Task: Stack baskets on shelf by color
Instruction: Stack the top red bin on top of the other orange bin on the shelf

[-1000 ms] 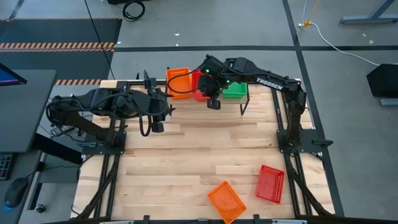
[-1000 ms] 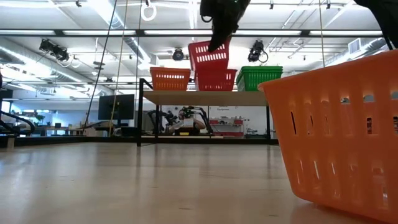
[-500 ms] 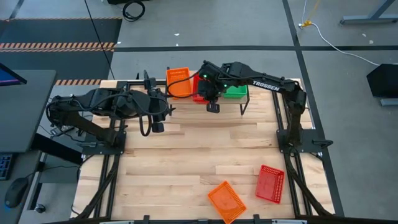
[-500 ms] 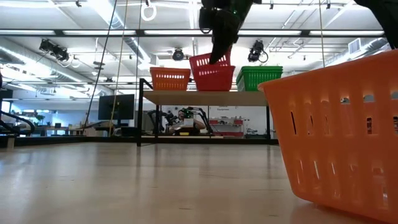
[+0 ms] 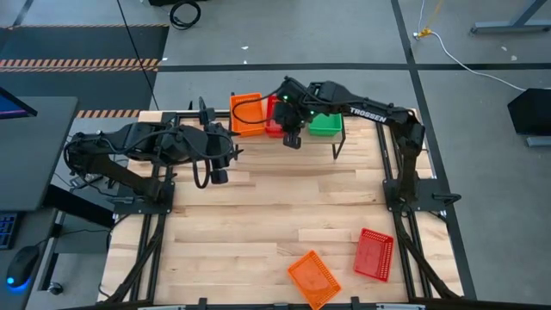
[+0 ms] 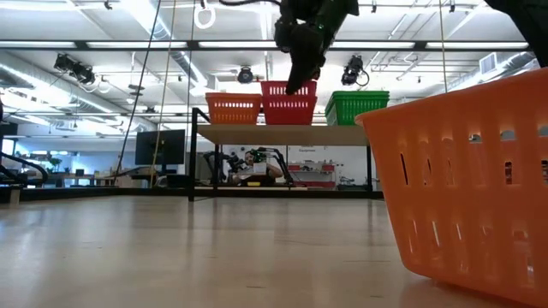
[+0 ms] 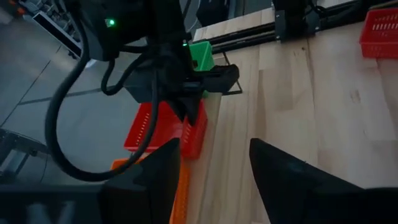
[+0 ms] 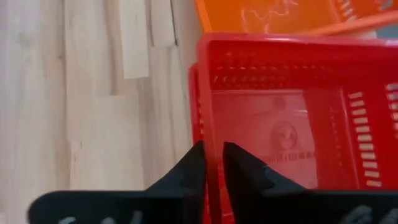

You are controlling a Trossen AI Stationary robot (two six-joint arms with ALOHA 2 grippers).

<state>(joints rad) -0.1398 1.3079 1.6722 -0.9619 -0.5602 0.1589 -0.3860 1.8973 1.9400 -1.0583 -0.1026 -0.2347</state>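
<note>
Shelf (image 5: 340, 138) at the table's far edge carries three basket positions in a row: orange stack (image 5: 247, 113), red stack (image 5: 275, 119) in the middle, green stack (image 5: 325, 125). In the low view all three sit upright on the light wood top board on black legs; how many are nested in the orange and green stacks I can't tell.

Right gripper (image 5: 291, 138) is over the near rim of the red stack. Right wrist view shows its fingers (image 8: 198, 165) nearly closed, starting to open around the rim wall of the top red basket (image 8: 280, 118), which sits nested in another red one. Top basket is empty, a round emblem on its floor, perforated sides.

Two loose baskets on the near side of the table (image 5: 258, 224): one orange basket (image 5: 313, 277) and one red basket (image 5: 374, 254), near each other, both empty.

Left gripper (image 5: 217, 174) hangs over the table's left part, close to the shelf, fingers spread, holding nothing.
</note>
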